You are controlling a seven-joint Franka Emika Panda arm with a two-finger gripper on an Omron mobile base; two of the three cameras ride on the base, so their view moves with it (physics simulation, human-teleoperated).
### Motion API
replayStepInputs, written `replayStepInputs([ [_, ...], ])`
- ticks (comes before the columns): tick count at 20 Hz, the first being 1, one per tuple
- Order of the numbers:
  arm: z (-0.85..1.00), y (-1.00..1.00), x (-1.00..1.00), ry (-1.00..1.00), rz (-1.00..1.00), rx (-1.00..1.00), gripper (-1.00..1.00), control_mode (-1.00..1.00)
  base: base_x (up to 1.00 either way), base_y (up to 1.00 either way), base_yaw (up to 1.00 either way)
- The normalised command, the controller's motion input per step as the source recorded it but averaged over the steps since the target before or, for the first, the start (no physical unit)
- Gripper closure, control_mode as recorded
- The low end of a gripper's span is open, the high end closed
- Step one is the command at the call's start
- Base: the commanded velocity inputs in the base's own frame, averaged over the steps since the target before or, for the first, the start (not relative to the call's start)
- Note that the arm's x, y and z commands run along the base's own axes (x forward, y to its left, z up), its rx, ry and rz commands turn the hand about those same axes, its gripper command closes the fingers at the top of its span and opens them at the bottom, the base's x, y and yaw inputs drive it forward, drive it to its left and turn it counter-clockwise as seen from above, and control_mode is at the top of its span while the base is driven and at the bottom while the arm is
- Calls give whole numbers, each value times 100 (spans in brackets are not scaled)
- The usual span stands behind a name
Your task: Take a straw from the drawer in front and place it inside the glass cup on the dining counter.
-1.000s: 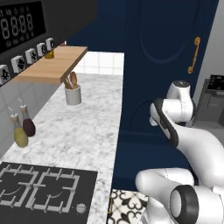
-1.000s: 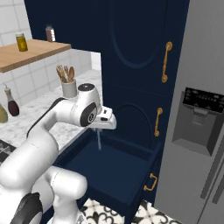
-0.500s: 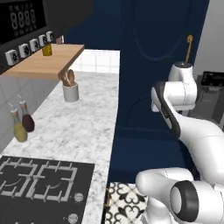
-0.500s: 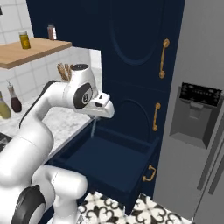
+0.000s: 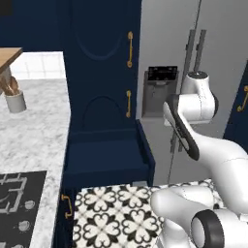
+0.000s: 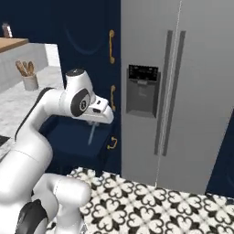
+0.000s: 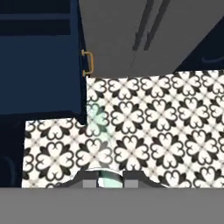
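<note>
My gripper (image 6: 95, 122) is shut on a pale, see-through straw (image 6: 92, 134) that hangs down from the fingers, over the tiled floor, clear of the open navy drawer (image 6: 73, 137). In the hand view the straw (image 7: 98, 124) runs up from between the fingertips (image 7: 110, 176) over the patterned floor, beside the drawer (image 7: 39, 65) and its gold handle (image 7: 89, 62). From the left base view the open drawer (image 5: 104, 157) lies left of my arm. The glass cup and the dining counter are out of view.
A grey fridge (image 6: 183, 91) with a dispenser panel (image 5: 161, 87) stands right of the navy cabinets. The marble worktop (image 5: 34, 140) with a black hob and a utensil holder (image 5: 14, 99) lies at the left. Black-and-white tiled floor (image 6: 160, 201) spreads below.
The whole picture has slid left as the base turned right, bringing the fridge into view. The arm has swung along with it, straw still in the gripper.
</note>
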Motion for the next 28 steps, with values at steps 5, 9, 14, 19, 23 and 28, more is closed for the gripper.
replayStepInputs([
  [5, 0, 0, 0, 0, 0, 0, 100, 100, 0, -47, -84],
  [9, 0, 0, 0, 0, 0, 0, 100, 100, 0, -53, -82],
  [14, 0, 0, 0, 0, 0, 0, 100, 100, 0, -68, -78],
  [19, 0, 0, 0, 0, 0, 0, 100, 100, 2, -77, -73],
  [23, 0, 0, 0, 0, 0, 0, 100, 100, 25, -69, -66],
  [28, 0, 0, 0, 0, 0, 0, 100, 100, 75, -43, -52],
])
